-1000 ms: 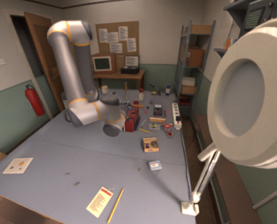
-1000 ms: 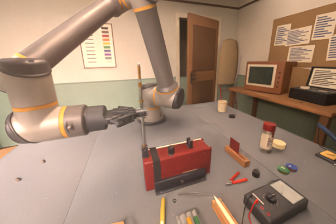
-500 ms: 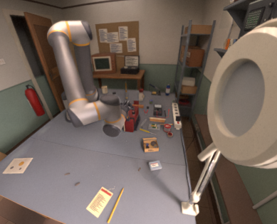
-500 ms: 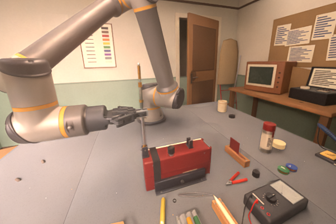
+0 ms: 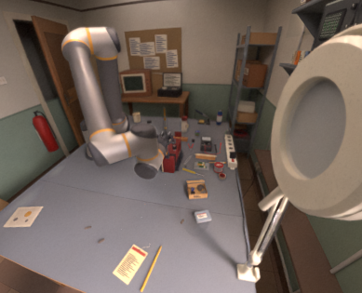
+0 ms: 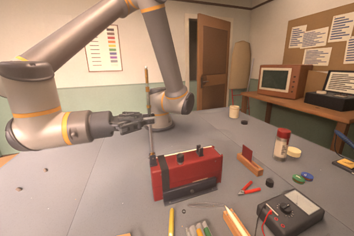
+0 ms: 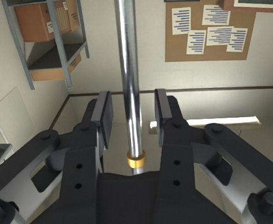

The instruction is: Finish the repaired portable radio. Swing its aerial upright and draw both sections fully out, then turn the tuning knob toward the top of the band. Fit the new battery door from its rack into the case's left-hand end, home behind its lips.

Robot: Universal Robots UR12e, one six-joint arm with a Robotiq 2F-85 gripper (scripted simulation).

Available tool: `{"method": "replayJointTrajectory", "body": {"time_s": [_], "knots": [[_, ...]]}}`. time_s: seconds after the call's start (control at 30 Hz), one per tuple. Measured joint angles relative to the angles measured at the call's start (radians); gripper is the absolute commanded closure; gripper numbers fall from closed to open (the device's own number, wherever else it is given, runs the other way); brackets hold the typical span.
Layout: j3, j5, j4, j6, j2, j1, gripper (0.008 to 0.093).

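Note:
The red radio (image 6: 185,173) (image 5: 172,159) is partly hidden behind the arm in the side camera. Its aerial (image 6: 148,111) (image 7: 130,85) stands upright from the case's left end, a brass collar (image 7: 136,159) ringing it. My gripper (image 6: 147,121) (image 7: 133,117) reaches in level from the left with the aerial between its fingers, and it is open, holding nothing. The black tuning knob (image 6: 180,157) sits on the radio's top. The dark red battery door (image 6: 247,152) stands in a wooden rack (image 6: 250,164) right of the radio.
A dark bracket (image 6: 190,190) lies against the radio's front. Red pliers (image 6: 247,188), a multimeter (image 6: 289,212), a jar (image 6: 281,144) and pens (image 6: 171,221) lie on the near and right table. A large lamp (image 5: 320,134) blocks the side camera's right.

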Motion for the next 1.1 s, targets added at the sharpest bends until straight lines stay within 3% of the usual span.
{"method": "replayJointTrajectory", "body": {"time_s": [0.57, 1.1], "knots": [[-0.011, -0.010, 0.004, 0.000, 0.007, -0.009, 0.0634], [-0.068, -0.052, 0.025, 0.000, 0.043, -0.052, 0.0634]]}}
